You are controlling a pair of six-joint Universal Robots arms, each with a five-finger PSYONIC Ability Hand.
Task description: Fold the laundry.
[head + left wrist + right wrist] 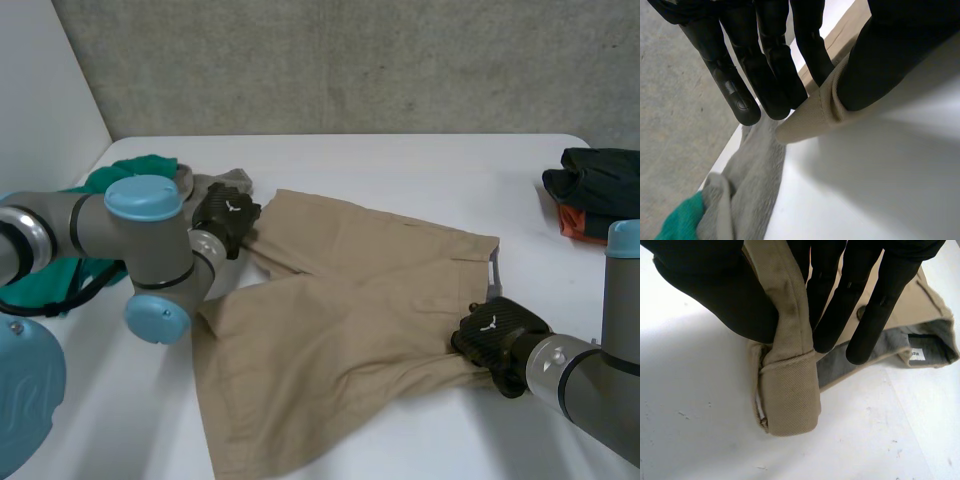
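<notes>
We see grey tubular arms [80,225] with round light-blue caps [143,197]; the left hand [226,215] and right hand [495,335] are glossy black, each bearing a small white mark [490,325].

The shorts [340,320] are plain khaki, grey inside the waistband [877,351]. The table [420,170] is white. Beside a green cloth [135,172] lies a grey cloth [215,184]. The dark bundle [600,180] shows orange. The left hand [226,214] and right hand [493,337] are black.
</notes>
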